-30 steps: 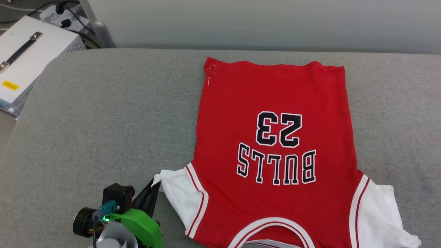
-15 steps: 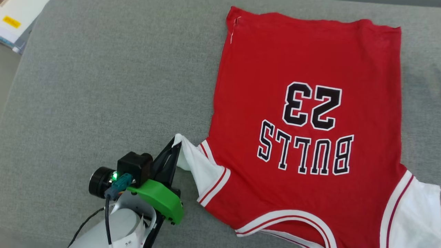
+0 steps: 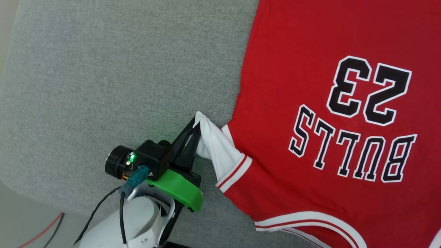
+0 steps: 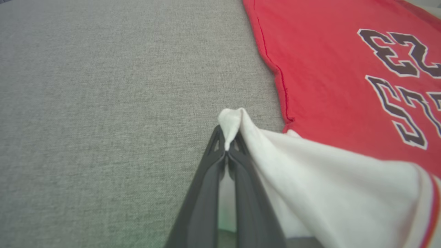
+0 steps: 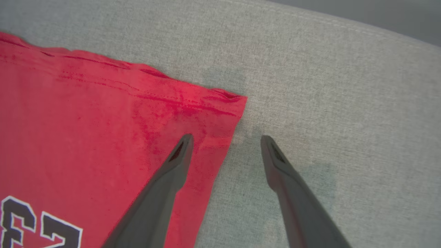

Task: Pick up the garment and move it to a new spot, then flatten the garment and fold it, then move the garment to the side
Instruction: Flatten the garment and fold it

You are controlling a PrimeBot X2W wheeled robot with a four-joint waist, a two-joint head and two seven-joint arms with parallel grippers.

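The garment (image 3: 310, 103) lies spread, lettering up, on the grey cushion (image 3: 103, 86), neckline toward the robot; the left gripper (image 3: 197, 124) is clamped on the tip of the white sleeve (image 3: 220, 151), which rises in a peak off the cushion while the red body lies flat; the right gripper (image 5: 224, 137) hangs with jaws wide apart and holds nothing, one finger over the red hem corner (image 5: 227, 103), the other over bare cushion; this looks like the flatten step, with the sleeve drawn out or readied for a first fold; next, I judge, the left gripper must carry the sleeve without dragging the body askew, and the right gripper should lower onto that corner and pinch it
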